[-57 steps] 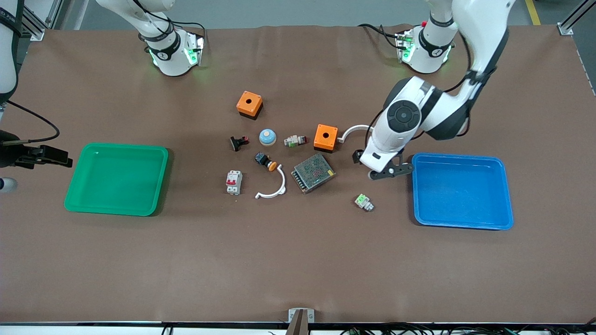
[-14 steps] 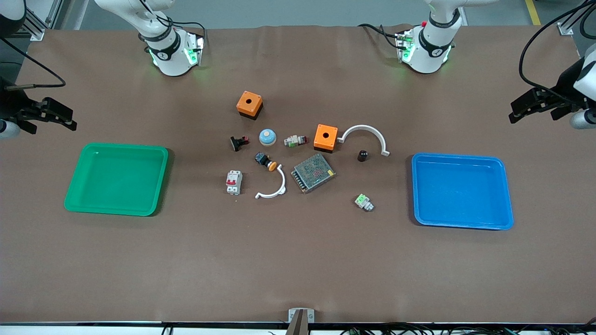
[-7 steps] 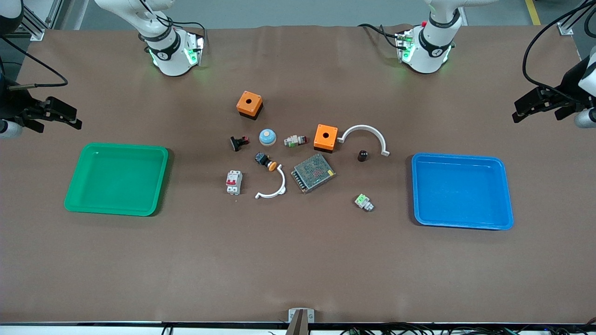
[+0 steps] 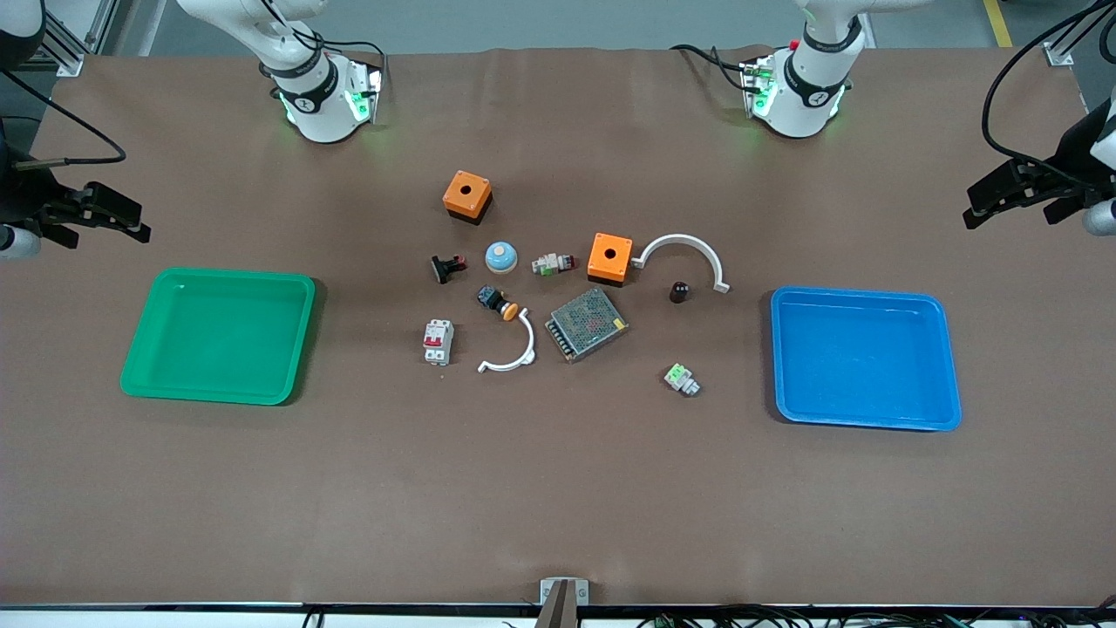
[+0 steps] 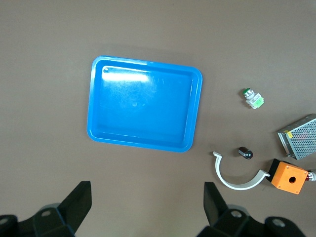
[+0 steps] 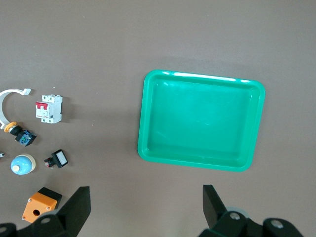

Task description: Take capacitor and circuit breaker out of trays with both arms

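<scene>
The capacitor (image 4: 679, 291), a tiny black cylinder, stands on the table in the hollow of a white arc; it also shows in the left wrist view (image 5: 245, 153). The breaker (image 4: 438, 341), white-grey with red levers, lies on the table toward the green tray (image 4: 227, 274); it also shows in the right wrist view (image 6: 48, 108). My left gripper (image 4: 985, 202) is open and empty, high over the left arm's end of the table (image 5: 146, 195). My right gripper (image 4: 118, 220) is open and empty, high over the right arm's end (image 6: 145, 196).
Between the trays lie two orange boxes (image 4: 466, 195) (image 4: 609, 256), a blue dome (image 4: 501, 256), a black push-button (image 4: 447, 267), a mesh power supply (image 4: 586, 324), two white arcs (image 4: 684, 249) (image 4: 514, 353), a green-topped part (image 4: 681, 378) and a red-and-green part (image 4: 554, 262).
The left arm has drawn back from over the capacitor to its end of the table. The right gripper has shifted slightly. The capacitor and the breaker have not moved.
</scene>
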Controlling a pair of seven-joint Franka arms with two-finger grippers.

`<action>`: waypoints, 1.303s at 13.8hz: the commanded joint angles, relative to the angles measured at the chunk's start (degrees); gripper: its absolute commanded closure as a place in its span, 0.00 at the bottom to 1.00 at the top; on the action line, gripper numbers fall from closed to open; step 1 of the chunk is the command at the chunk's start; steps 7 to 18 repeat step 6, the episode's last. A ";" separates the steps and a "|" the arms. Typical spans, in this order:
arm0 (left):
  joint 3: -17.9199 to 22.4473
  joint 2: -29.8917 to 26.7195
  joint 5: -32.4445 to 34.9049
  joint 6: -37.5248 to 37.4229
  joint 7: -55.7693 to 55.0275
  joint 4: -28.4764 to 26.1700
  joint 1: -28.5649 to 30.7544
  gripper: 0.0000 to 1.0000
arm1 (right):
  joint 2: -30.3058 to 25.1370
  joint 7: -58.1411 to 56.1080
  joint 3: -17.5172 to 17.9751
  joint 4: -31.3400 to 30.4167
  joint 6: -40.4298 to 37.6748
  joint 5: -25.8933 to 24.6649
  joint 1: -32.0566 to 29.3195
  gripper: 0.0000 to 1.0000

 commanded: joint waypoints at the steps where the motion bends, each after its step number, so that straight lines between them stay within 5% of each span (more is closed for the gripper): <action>1: -0.11 -0.53 -1.07 -0.38 0.39 0.29 0.17 0.00 | -1.62 0.09 0.02 -1.50 -0.01 -0.83 0.15 0.00; 18: -0.11 -0.53 -1.07 -0.38 0.13 0.29 0.17 0.00 | -1.71 0.09 0.11 -1.50 -0.01 -1.88 0.15 0.00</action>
